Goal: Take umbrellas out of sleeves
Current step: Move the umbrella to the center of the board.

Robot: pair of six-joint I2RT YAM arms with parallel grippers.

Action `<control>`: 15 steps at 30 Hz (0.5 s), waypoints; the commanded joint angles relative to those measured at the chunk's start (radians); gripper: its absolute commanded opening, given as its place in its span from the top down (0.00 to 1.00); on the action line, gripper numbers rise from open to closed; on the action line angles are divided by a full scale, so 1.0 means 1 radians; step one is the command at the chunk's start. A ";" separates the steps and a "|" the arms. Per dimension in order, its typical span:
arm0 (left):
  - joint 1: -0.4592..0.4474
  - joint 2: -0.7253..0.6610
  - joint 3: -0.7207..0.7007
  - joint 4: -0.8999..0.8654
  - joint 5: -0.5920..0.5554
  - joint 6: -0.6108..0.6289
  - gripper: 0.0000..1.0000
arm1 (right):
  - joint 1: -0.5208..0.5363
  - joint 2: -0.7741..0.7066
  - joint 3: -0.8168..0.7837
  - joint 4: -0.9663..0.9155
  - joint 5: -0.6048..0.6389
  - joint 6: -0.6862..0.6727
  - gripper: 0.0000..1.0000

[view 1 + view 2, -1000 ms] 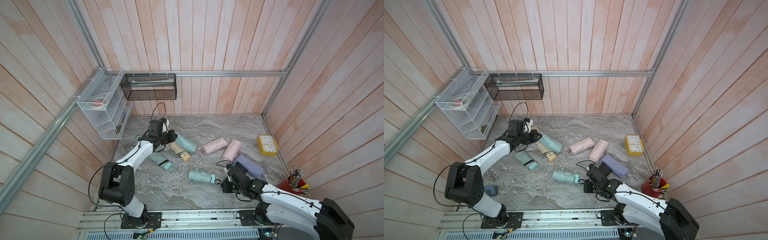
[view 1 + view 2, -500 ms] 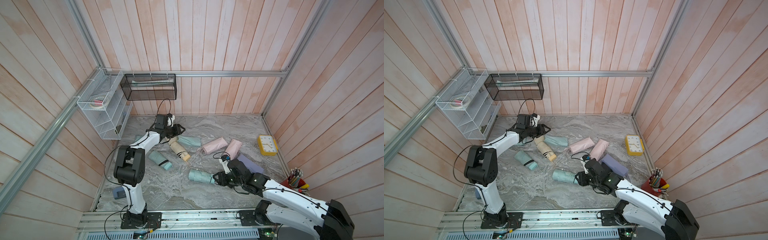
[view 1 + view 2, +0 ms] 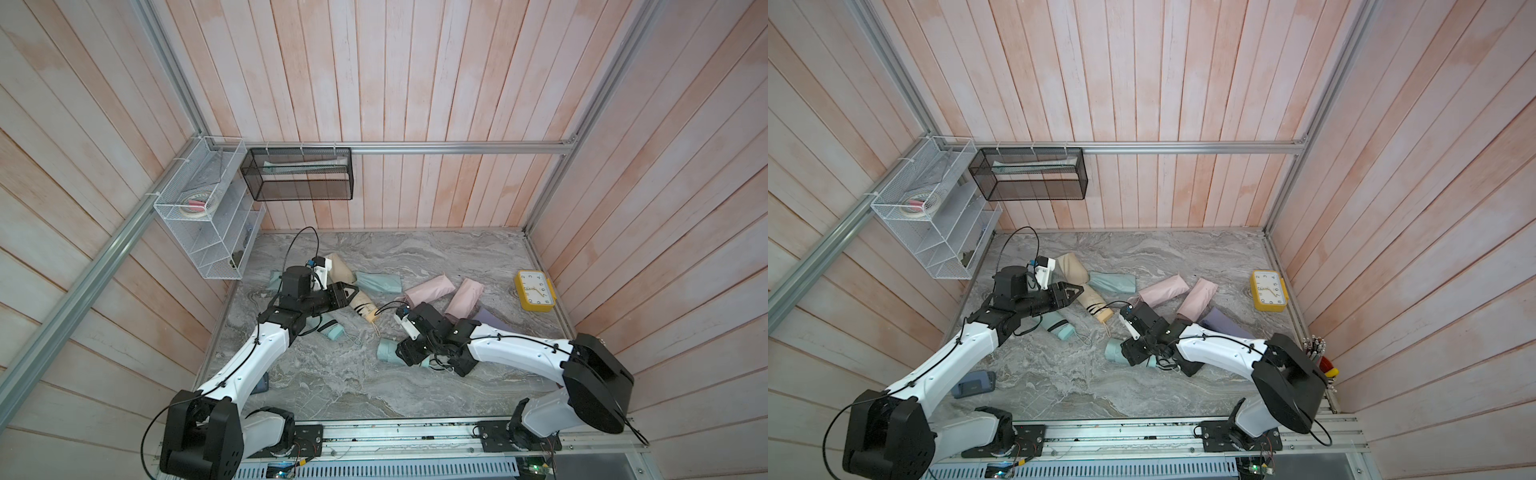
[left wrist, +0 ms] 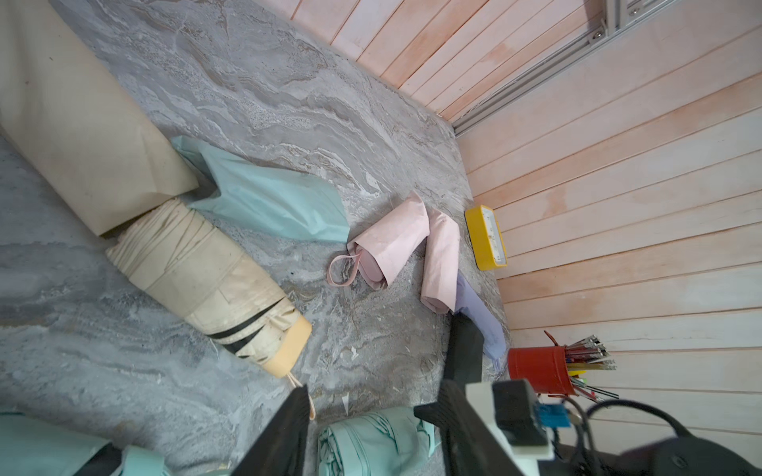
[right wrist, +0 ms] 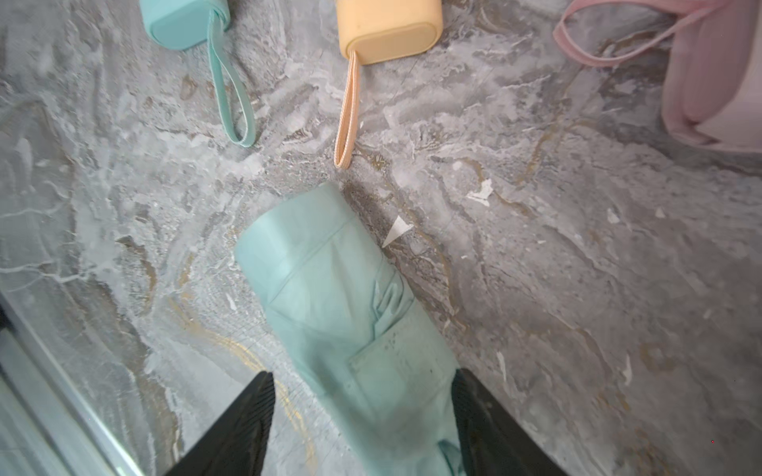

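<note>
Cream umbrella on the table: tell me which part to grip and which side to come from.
I'd grip the cream umbrella on its pleated roll just behind the stubby handle, coming down from above and closing across its width. It lies flat on the table with both long sides bare there, while its other end butts against the cream sleeve.

Both top views overhead, whole table [image 3: 340,386]; wrist views close, sharing mint umbrella [image 5: 330,296].
</note>
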 commanded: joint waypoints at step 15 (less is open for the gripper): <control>0.006 -0.183 -0.159 -0.022 0.015 -0.037 0.47 | -0.074 0.162 -0.010 -0.039 -0.014 0.151 0.53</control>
